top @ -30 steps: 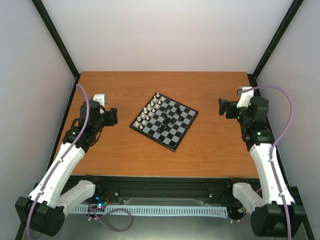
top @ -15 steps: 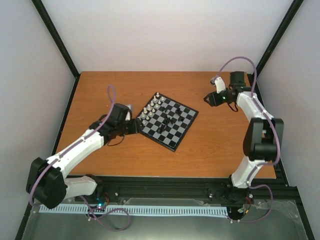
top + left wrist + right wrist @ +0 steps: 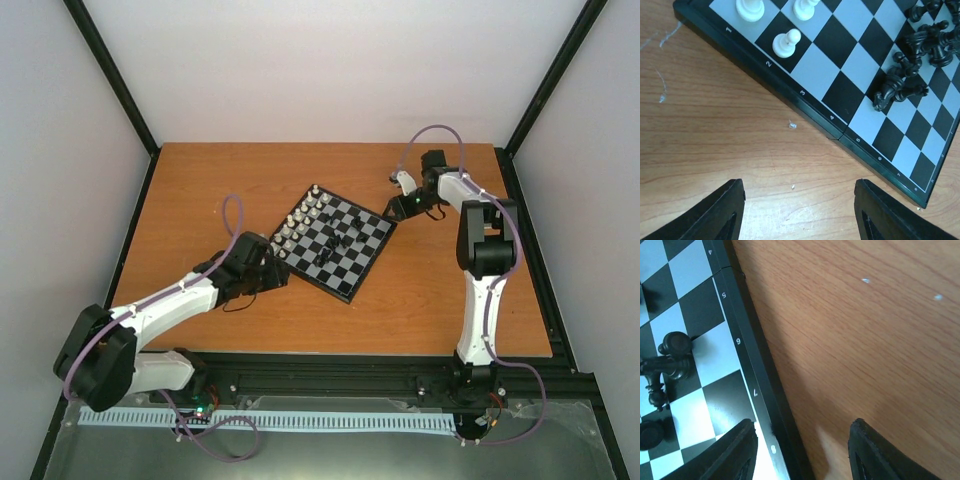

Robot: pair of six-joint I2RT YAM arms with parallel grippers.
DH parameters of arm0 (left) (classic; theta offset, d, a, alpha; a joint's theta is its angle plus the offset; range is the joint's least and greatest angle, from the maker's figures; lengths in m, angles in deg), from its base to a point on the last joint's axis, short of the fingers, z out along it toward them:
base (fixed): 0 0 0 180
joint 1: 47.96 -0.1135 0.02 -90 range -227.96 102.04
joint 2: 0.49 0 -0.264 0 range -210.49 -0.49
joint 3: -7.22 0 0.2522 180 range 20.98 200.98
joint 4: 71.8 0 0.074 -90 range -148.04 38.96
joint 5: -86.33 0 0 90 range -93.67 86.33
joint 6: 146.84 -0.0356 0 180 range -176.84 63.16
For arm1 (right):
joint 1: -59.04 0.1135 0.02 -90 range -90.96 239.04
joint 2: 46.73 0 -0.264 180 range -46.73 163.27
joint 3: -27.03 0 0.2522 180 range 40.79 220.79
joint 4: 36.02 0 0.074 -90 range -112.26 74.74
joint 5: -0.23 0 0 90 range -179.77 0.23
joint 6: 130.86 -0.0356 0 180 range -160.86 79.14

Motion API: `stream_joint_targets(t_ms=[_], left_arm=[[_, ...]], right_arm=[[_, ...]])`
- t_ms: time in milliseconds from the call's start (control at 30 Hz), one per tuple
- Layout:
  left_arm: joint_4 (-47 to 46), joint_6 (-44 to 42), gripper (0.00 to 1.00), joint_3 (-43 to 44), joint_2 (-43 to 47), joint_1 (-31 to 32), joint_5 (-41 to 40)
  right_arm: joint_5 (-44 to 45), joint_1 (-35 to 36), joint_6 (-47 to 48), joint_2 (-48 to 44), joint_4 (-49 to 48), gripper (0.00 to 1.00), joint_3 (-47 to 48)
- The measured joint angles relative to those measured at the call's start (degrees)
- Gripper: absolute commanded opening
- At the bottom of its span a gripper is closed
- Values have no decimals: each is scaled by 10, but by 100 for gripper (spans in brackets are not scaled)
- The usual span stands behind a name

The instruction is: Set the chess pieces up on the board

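The board (image 3: 352,268) lies turned like a diamond in the middle of the table. White chess pieces (image 3: 300,217) stand in rows along its upper left side, and black chess pieces (image 3: 346,231) lie heaped near its centre. My left gripper (image 3: 281,271) is low at the board's left corner. It is open over bare wood (image 3: 800,212), and the board rim (image 3: 815,117) lies just ahead of it. A white pawn (image 3: 786,42) and the black heap (image 3: 910,75) lie beyond. My right gripper (image 3: 392,212) is at the board's right corner. It is open (image 3: 802,455) astride the rim (image 3: 765,390), near black pieces (image 3: 671,360).
The wooden table (image 3: 200,180) is walled by white panels with black corner posts at the back. The table's front edge and the arm bases run along the bottom of the top view. Small white specks (image 3: 792,125) dot the wood beside the board.
Both arms have swung in from the table's sides to the board's left and right corners. The right jaws have narrowed; the left jaws have barely changed.
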Motion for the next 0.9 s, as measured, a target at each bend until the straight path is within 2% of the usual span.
stream_joint_targets(t_ms=[267, 367, 700, 900], left_arm=[[-53, 31, 62, -29, -25, 0, -3], [-66, 38, 58, -29, -33, 0, -10], [-85, 52, 48, -33, -45, 0, -43], [-92, 69, 55, -53, -42, 0, -73]], right_arm=[[-5, 11, 16, 27, 27, 34, 28], [-16, 11, 32, 26, 33, 32, 22], [-30, 11, 85, -84, 8, 28, -162], [-35, 18, 115, -153, 9, 27, -266]])
